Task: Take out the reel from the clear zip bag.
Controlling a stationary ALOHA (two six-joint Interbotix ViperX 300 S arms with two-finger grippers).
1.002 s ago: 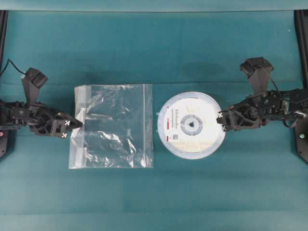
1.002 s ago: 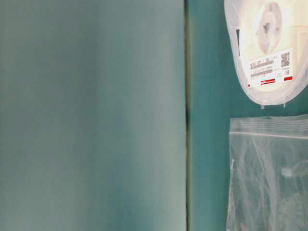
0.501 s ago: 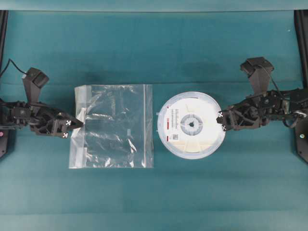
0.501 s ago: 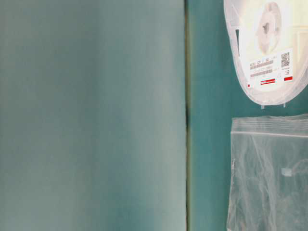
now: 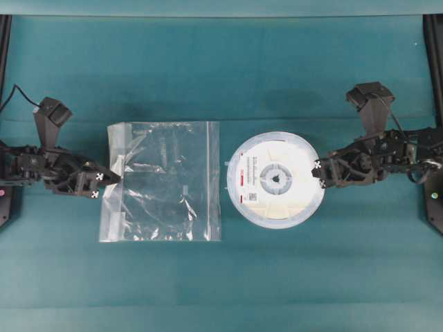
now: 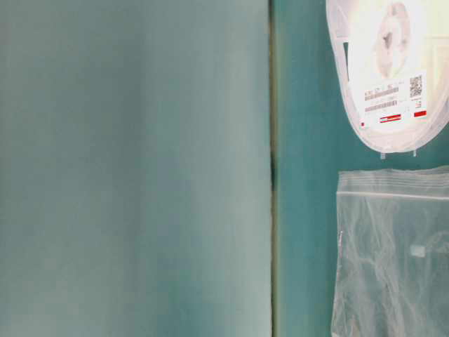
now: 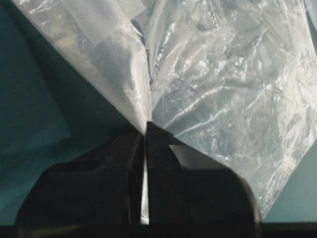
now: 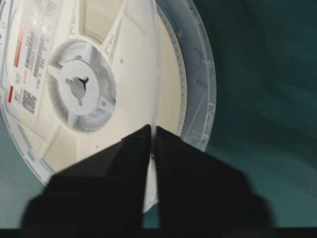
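The reel (image 5: 275, 180) is seen lying flat on the teal tabletop (image 5: 228, 277), wholly outside the clear zip bag (image 5: 163, 181), which is spread flat just to its left with a narrow strip of bare tabletop between them. No part of the reel is covered by plastic, so the removal itself is judged to be done.

The left hand (image 5: 104, 181) is clenched on the left edge of the bag; in the left wrist view a fold of crinkled plastic is pinched between the two fingers (image 7: 163, 163). The right hand (image 5: 318, 173) is placed at the right rim of the reel, and in the right wrist view the rim runs into the narrow gap between the fingers (image 8: 129, 163). The gap is slim, and whether the rim is gripped or already being let go cannot be told from the pictures.

What is left is judged to be small: both hands are to be released and drawn clear of bag and reel.

Counted, there is one reel, one bag and two hands. On the reel, one grey hub and one white label with red marks (image 6: 393, 102) are seen.
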